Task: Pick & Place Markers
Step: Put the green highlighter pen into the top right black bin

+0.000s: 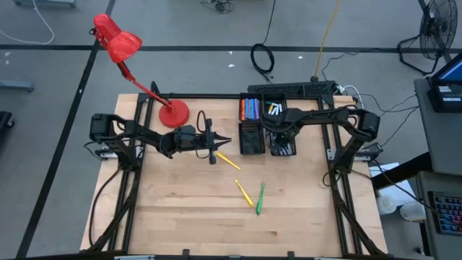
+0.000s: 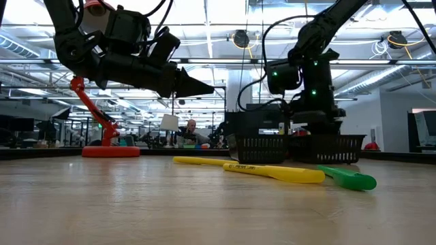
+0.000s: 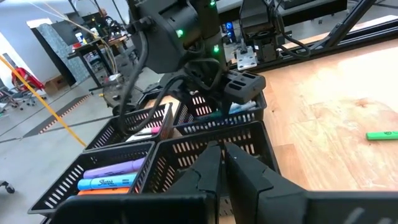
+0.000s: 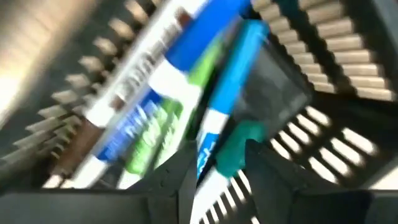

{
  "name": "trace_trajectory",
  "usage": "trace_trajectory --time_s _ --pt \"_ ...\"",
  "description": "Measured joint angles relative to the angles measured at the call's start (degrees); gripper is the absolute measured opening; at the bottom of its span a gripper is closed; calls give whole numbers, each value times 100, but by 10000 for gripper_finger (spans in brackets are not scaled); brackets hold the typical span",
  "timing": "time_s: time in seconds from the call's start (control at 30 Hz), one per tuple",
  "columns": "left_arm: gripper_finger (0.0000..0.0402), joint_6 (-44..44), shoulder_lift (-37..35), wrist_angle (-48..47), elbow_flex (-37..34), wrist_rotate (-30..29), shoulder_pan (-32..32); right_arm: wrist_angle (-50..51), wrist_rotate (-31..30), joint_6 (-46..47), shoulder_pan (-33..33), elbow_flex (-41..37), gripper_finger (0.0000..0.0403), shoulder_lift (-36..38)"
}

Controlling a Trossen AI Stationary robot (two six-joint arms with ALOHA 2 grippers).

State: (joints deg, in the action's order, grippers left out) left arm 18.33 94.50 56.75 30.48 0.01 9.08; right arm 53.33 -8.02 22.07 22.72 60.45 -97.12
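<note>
Black left gripper [image 1: 225,141] clenched empty above the wooden table [image 1: 180,209] | two yellow markers [image 1: 243,191] and a green marker [image 1: 259,198] lie diagonal on open board | right gripper [image 1: 280,137] low in the tray [image 1: 251,137] among markers, grip unclear

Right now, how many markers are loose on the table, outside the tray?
3: a yellow marker nearest the left tool, a second yellow marker mid-table, and a green marker beside it. Others could be hidden under the arms.
</note>
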Motion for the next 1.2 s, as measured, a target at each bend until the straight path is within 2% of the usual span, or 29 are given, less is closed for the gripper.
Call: trace_trajectory --time_s 0.43,0.9,1.0,1.2 --pt "26 -19 0 2 0 0 0 98 -324 119 7 -77 125 16" --pt "26 -61 0 2 0 -1 0 -558 144 80 25 -596 124 39" --pt "26 -61 0 2 0 0 0 -579 182 36 24 -597 105 36" --pt "26 -59 0 2 1 -1 0 -631 219 -50 24 -603 32 28"
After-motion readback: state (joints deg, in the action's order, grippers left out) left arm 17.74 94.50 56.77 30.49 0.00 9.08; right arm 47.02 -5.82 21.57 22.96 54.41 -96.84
